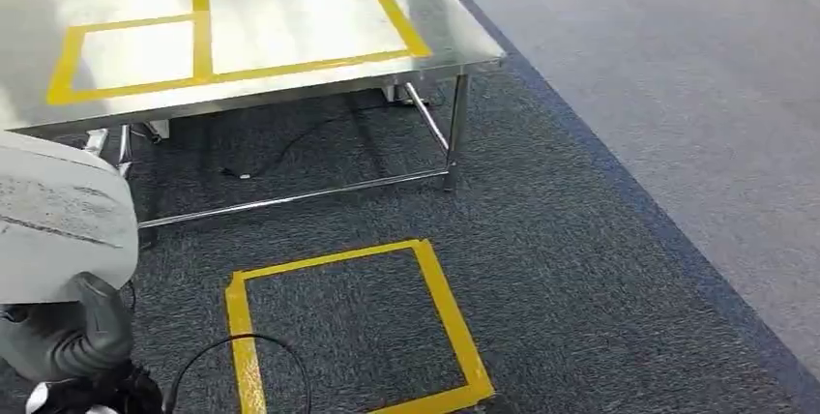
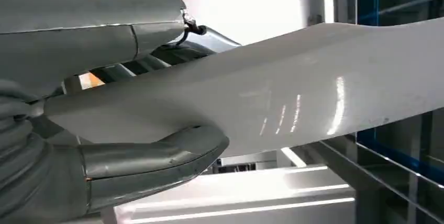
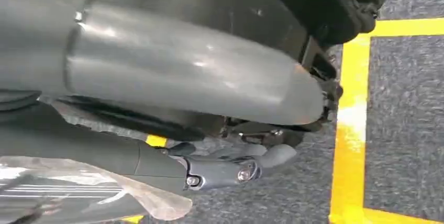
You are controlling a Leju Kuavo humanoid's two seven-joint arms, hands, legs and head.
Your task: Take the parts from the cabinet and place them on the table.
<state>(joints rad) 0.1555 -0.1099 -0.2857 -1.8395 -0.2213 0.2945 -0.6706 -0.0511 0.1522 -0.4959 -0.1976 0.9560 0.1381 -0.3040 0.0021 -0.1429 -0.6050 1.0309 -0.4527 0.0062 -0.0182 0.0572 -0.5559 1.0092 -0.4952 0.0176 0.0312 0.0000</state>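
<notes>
Steel table [image 1: 290, 75], big, stands ahead and to the robot's left of centre, its near edge well apart from the body. Two yellow tape rectangles [image 1: 232, 27] marked side by side on its top. A third yellow tape square [image 1: 348, 327] lies on the dark carpet [image 1: 580, 240] just in front of the robot, between it and the table.

White part [image 1: 58, 211], a broad curved panel, sits low at the robot's left side in the head view. In the left wrist view the same part [image 2: 293, 98] runs long and flat, its long axis stretching away from the hand, so most of its length overhangs beyond the grip.

Left hand [image 2: 104, 109] has the part clamped near one end: thick thumb [image 2: 178, 150] pressed under it, grey cover and darker fingers over the top. Firm hold, by the look.

Right hand [image 3: 225, 130] hangs low over the carpet and tape, fingers curled in loosely; something pale or clear lies close to it, but whether it is held I cannot tell.

Judgement: part is carried, not yet placed. Table lies ahead of the left hand, so the left arm is the nearer one; the overhanging end should reach the tabletop first.
</notes>
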